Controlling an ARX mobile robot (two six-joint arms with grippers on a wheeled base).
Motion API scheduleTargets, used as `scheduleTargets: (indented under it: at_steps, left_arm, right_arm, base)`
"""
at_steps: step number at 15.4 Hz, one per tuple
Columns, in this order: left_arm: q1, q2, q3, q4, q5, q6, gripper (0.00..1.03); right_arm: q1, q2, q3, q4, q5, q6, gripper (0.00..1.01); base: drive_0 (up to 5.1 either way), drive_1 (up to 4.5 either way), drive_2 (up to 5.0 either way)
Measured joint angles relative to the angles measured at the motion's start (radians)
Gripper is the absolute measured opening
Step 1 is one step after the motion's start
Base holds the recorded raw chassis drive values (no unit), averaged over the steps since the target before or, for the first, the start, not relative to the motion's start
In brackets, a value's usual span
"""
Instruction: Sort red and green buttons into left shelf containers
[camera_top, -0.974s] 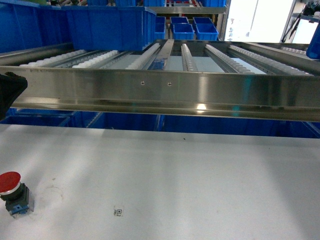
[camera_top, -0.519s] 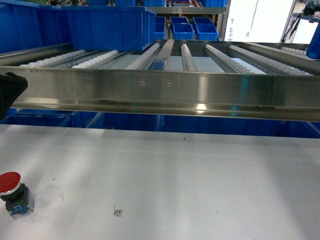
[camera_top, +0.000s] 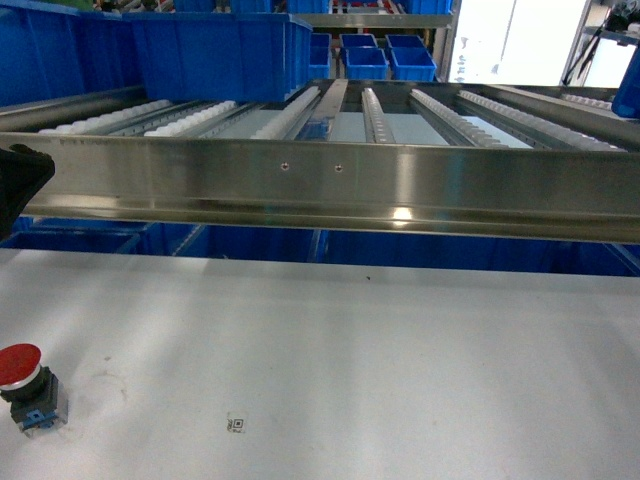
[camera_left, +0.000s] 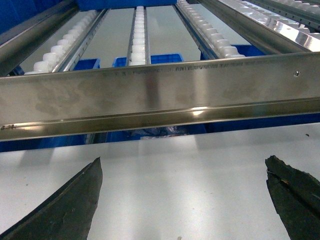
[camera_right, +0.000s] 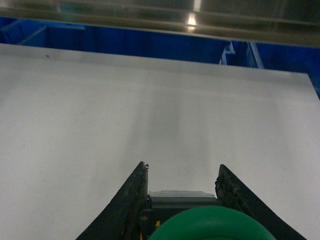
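Red button: red button (camera_top: 24, 385) stands upright, cap up, on the white surface (camera_top: 380, 360) at the near left corner of the head view, untouched.
Green button: green button (camera_right: 210, 225) sits between the fingers of the right tool (camera_right: 182, 192); only its cap and a strip of dark body show at the bottom of the right wrist view.
Right tool: clamped on the green button, held above bare surface and pointing toward the shelf rail (camera_top: 330, 185).
Left tool: left tool (camera_left: 185, 200) has its two dark fingers spread wide apart with nothing between them, facing the rail and roller tracks.
Key relation: the red button lies on the left arm's side, so that arm looks nearer to it; it does not show in the left wrist view, so it is probably below or beside that camera's field.
Containers: large blue bins (camera_top: 150, 50) stand on the rollers at upper left, beyond the rail; their insides are hidden from here, so contents cannot be told.
Judged step: carrying green to a left bin, red not yet picked.
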Motion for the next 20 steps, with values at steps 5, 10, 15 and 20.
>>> scheduleTargets:
  at_steps: [5, 10, 15, 20]
  left_arm:
    - [-0.004, 0.000, 0.000, 0.000, 0.000, 0.000, 0.98]
    - [-0.054, 0.042, -0.023, -0.015, -0.105, -0.002, 0.98]
    - [-0.074, 0.169, -0.057, -0.024, -0.258, -0.045, 0.98]
    - [-0.066, 0.273, -0.047, -0.026, -0.243, -0.107, 0.98]
  right_arm:
    - [-0.001, -0.451, -0.094, -0.252, -0.029, -0.047, 0.35]
    - [-0.001, -0.446, -0.094, -0.255, -0.029, -0.050, 0.35]
    - [-0.001, -0.446, -0.094, -0.255, -0.029, -0.050, 0.35]
    - [-0.001, -0.446, -0.095, -0.255, -0.029, -0.050, 0.35]
  base:
    - [0.0, 0.00, 0.0]
    - [0.0, 0.00, 0.0]
    - [0.0, 0.00, 0.0]
    - [0.0, 0.00, 0.0]
